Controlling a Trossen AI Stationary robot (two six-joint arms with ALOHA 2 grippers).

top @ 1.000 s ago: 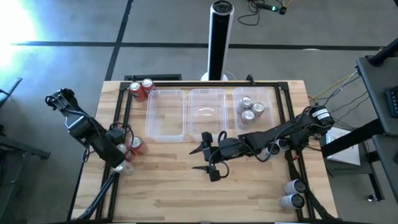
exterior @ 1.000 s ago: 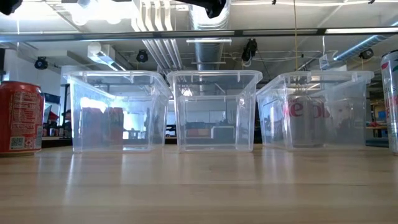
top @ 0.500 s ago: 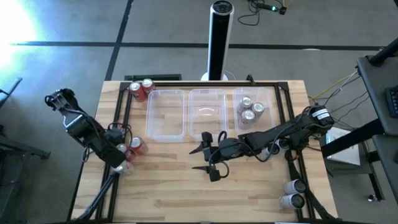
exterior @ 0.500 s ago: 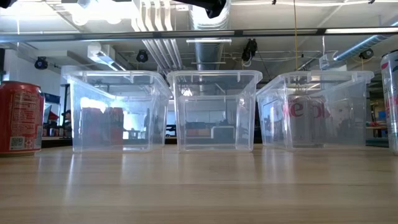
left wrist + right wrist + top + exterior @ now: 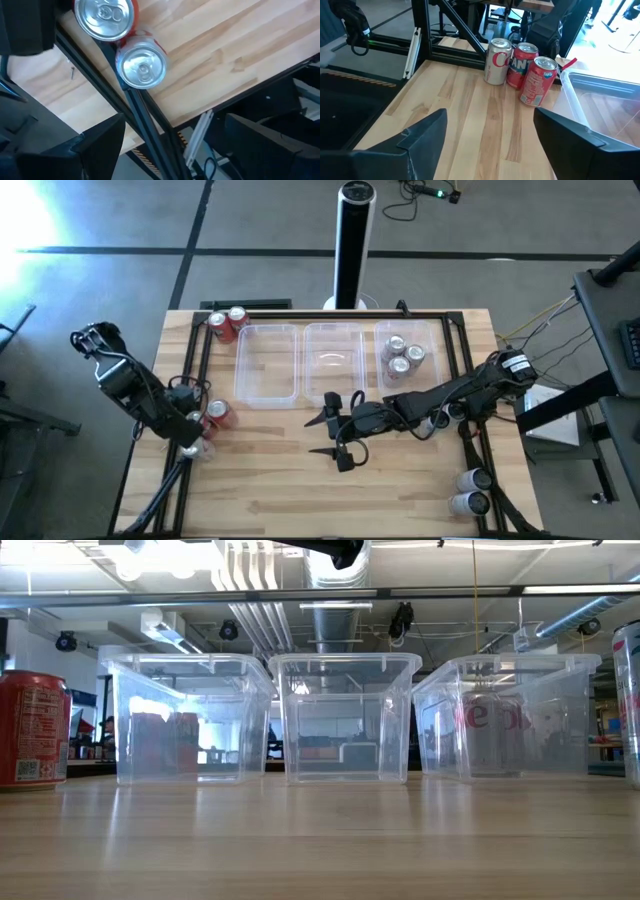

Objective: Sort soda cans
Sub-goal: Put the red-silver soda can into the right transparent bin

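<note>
Hovering by two red cans (image 5: 142, 67) and a silver one at the desk's (image 5: 260, 480) left edge, left claw (image 5: 190, 425) — wide open, empty — has crept left; no grasp yet. Right claw (image 5: 335, 438) idles mid-desk, open, empty. Silver cans (image 5: 402, 355) sit in right tub (image 5: 440, 370).

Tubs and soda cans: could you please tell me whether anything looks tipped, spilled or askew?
Nothing stands out. The three clear tubs stand level in a straight row; the silver cans in the right tub and the red cans beside the left one are upright.
</note>
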